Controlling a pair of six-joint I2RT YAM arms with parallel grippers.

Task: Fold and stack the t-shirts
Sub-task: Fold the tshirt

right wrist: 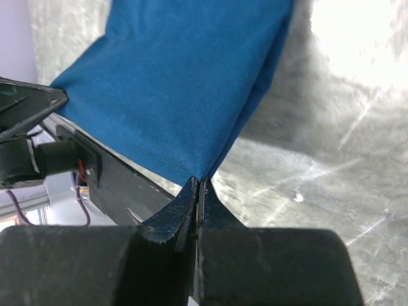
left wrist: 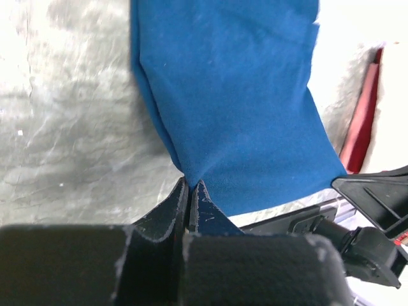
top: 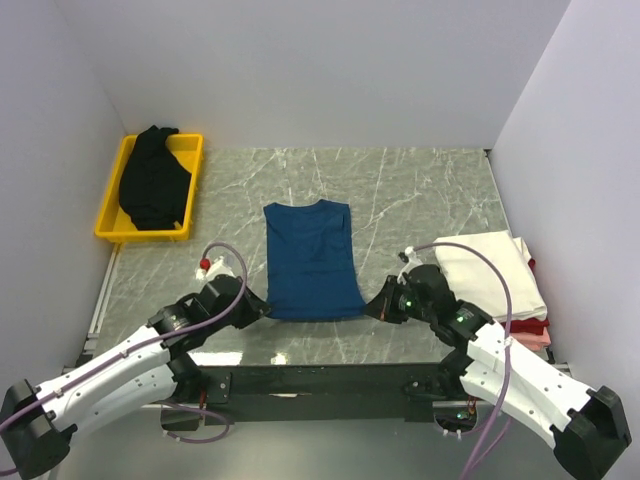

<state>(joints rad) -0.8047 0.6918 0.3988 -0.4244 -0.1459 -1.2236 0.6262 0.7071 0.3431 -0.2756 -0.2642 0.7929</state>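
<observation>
Item under work: blue shirt, in the middle of the table, its near end lifted by both grippers, between my two arms.
Long axis: runs straight away from the arm bases, with the neckline at the far end and the hem at the near end.
Left gripper: closed on the near left corner of the blue shirt. The wrist view shows cloth pinched between the tips and drawn into a small peak.
Right gripper: closed on the near right corner of the blue shirt, with the same peak of cloth at its tips.
Key relation: the whole shirt lies beyond both grippers. Each arm has its own corner and neither is nearer. I judge the coming fold must carry the hem away from me along the long axis.
Condition of shirt: sides already turned in to a narrow panel. The cloth is smooth with faint creases, and no print shows on the upper face.
Black shirt: heaped unfolded in the yellow tray at the far left, well apart.
Folded stack: at the right edge just beyond the right arm, white on top with red and pink edges below.
Risk: I judge that uneven travel would skew the fold.
</observation>
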